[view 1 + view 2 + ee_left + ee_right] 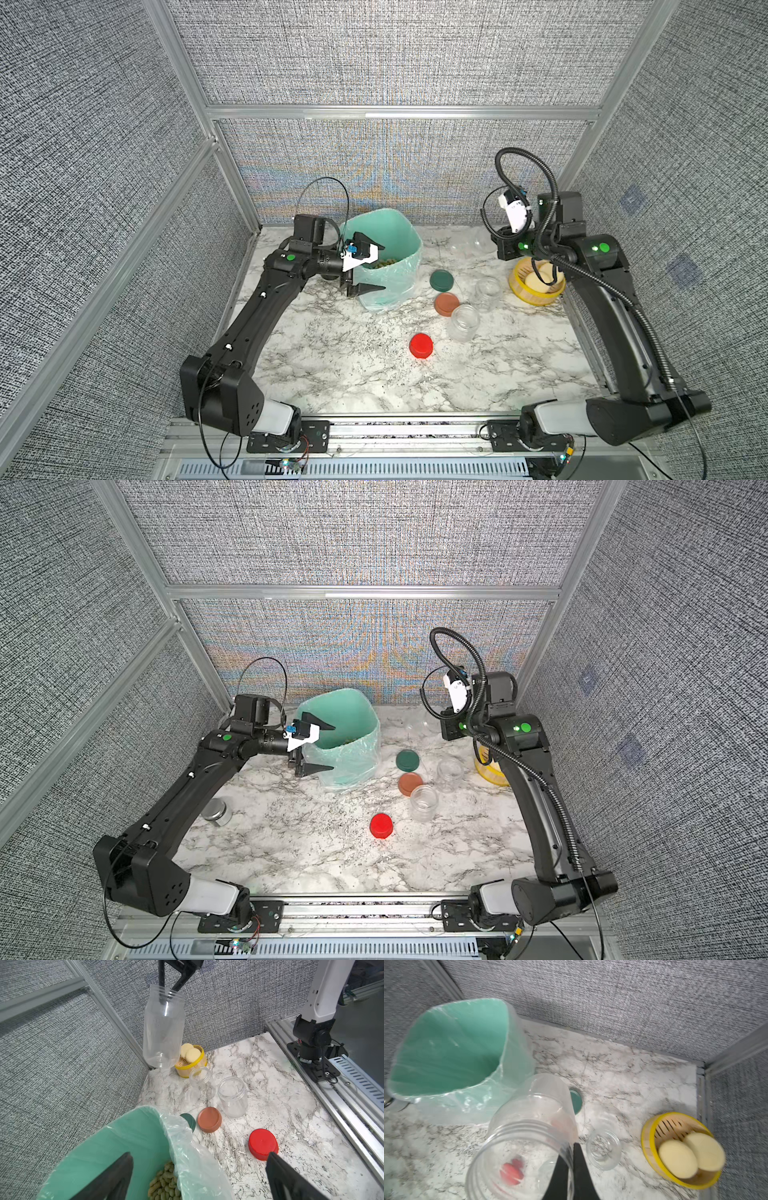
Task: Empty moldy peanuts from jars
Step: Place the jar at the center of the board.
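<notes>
The left gripper (pixel 381 268) hovers with fingers (pixel 370 289) spread at the lined green bin (pixel 374 220), which holds the moldy peanuts (pixel 164 1184). The right gripper (pixel 571 1157) pinches the rim of an empty jar (pixel 164 1028) held aloft. Two more empty jars (pixel 464 322) (pixel 487 293) stand on the surface (pixel 353 374) beside loose lids (pixel 446 302).

Open jars (pixel 464 322) and lids (pixel 446 303) block passage between bin (pixel 386 237) and basket (pixel 538 296); table (pixel 332 374) front free.

Right pincer (pixel 569 1153): tips only, rest cut by frame edge; hidden under right arm (pixel 536 804) in both top views. Held jar (pixel 529 1126) motion-blurred, red lid (pixel 511 1171) a smear through it. Steel tin (pixel 217 811) part behind left arm (pixel 174 804). Yellow basket (pixel 492 771) mostly behind right arm. Peanuts (pixel 164 1184) cut by frame edge.
</notes>
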`<state>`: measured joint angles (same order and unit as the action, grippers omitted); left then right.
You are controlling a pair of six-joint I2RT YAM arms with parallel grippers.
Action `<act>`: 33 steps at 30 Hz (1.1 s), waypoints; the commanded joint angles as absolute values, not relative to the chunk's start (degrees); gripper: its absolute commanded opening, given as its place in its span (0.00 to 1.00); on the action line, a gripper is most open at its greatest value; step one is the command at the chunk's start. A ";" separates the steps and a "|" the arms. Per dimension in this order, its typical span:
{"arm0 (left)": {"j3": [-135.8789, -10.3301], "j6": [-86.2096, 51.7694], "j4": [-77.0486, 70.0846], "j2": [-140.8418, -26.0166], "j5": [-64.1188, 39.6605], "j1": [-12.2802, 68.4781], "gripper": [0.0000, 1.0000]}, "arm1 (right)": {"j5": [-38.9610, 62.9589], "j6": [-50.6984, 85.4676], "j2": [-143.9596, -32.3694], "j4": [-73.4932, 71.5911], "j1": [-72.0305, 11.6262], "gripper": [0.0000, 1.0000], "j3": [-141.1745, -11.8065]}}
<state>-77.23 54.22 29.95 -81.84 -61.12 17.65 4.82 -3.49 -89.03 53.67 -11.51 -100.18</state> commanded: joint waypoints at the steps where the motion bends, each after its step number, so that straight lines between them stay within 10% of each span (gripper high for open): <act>1: -72.95 43.90 21.78 -79.33 -57.54 17.67 1.00 | -1.22 -3.40 -90.40 57.92 -11.51 0.00 -101.72; 8: -55.47 23.68 -3.10 -70.75 -44.81 17.81 1.00 | -12.63 -1.30 -91.45 65.40 -10.91 0.00 -102.12; 33: -48.19 10.35 -6.67 -66.54 -23.95 17.93 1.00 | -10.62 -3.23 -127.52 64.82 -8.49 0.00 -128.35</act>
<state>-48.49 10.87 -5.65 -67.07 -25.41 17.91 -10.39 -2.74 -125.58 65.63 -8.49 -126.93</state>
